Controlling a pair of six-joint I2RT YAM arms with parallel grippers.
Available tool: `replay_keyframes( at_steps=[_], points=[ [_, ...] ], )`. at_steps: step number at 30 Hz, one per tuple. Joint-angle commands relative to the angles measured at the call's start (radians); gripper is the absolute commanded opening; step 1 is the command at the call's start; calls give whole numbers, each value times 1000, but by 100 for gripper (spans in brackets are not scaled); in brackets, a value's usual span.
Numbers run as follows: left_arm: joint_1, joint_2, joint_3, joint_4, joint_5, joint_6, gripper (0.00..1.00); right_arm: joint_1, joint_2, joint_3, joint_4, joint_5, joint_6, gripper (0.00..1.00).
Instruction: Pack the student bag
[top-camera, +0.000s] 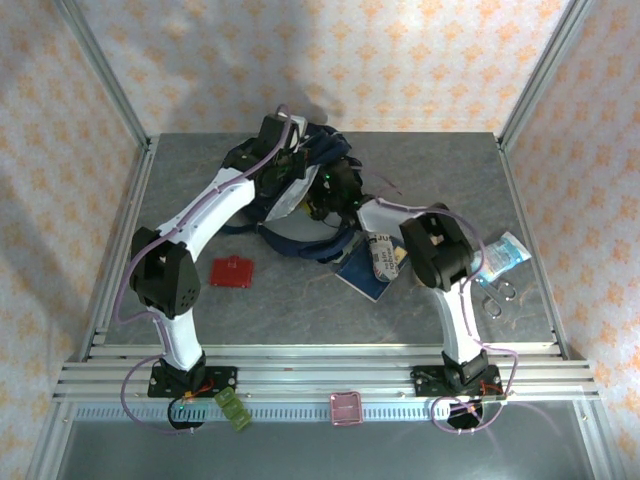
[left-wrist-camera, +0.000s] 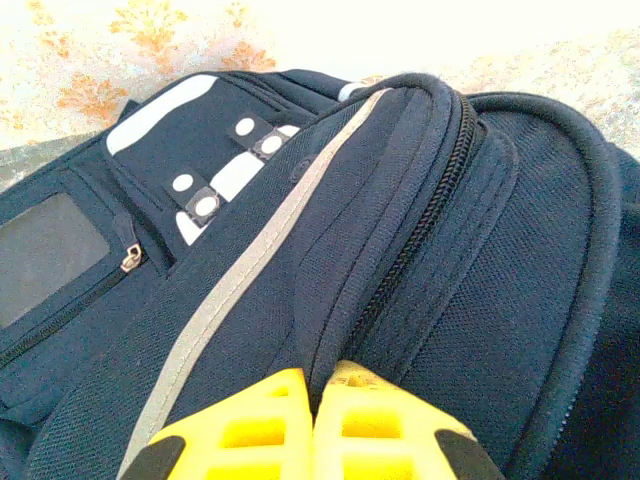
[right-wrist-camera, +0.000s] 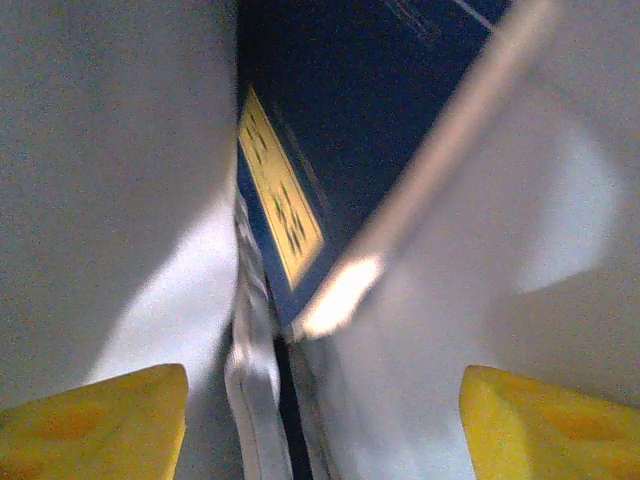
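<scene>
Left end effector (left-wrist-camera: 317, 392) clamps the soft navy-blue fabric backpack (left-wrist-camera: 430, 290) at its zip ridge; floppy, I'd lift there. Right end effector (right-wrist-camera: 320, 392) wide.

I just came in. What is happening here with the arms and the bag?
Two robot arms are packing the student bag. The left hand is shut on a fold of its fabric beside the zipper. The right hand is open, fingers wide apart, facing a blue book with a yellow label.
</scene>
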Motion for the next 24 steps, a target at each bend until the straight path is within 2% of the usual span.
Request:
replay_keyframes(
  at_steps=[1,6,13,18,21,24],
  points=[
    [6,-48,-20,88,-101,7,0,-7,-143,-126,-97,-4,-120,71],
    [6,-34,-69,101,-212,37,0,-11,-322,-265,-189,16,-258,69],
    [4,-27,-189,173,-325,64,0,-9,-546,-419,-348,134,-372,68],
    [3,-24,-257,205,-385,78,0,-9,-627,-504,-383,141,-394,67],
    [2,-36,-279,210,-376,73,0,-8,-644,-531,-424,176,-394,66],
    [-4,-57,-313,228,-413,74,0,-8,-643,-550,-458,218,-390,65]
  ],
)
